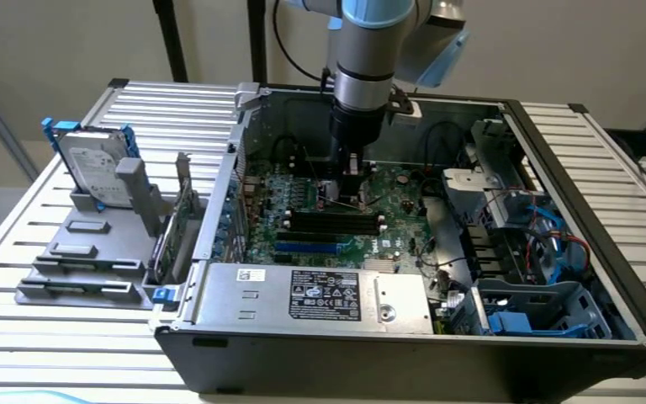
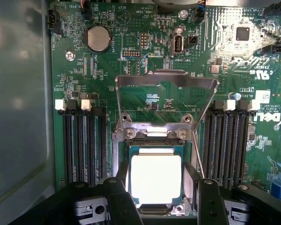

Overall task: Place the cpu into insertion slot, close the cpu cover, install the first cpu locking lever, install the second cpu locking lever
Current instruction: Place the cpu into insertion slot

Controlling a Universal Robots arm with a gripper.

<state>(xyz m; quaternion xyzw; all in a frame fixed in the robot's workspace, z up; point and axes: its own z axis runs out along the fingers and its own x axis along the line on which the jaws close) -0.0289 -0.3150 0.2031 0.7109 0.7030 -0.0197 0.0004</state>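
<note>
The cpu (image 2: 155,178), a pale square chip with a green rim, lies in the insertion slot (image 2: 154,141), whose silvery frame shows around it. My gripper (image 2: 157,180) is down over the socket, and its black fingers (image 2: 123,187) stand open at the chip's two opposite sides. The cpu cover (image 2: 166,80) stands swung open and tilted up behind the socket, with green board showing through its cut-out. A thin wire locking lever (image 2: 198,159) sticks up beside the socket. In the exterior view the gripper (image 1: 349,192) reaches down into the computer case to the motherboard (image 1: 396,189).
Long black memory slots (image 2: 84,145) (image 2: 229,145) flank the socket on both sides. A large labelled silver box (image 1: 317,295) lies at the case front. Drive cages and blue cables (image 1: 525,244) fill the exterior view's right. A hard drive (image 1: 93,164) stands on a grey rack outside the case.
</note>
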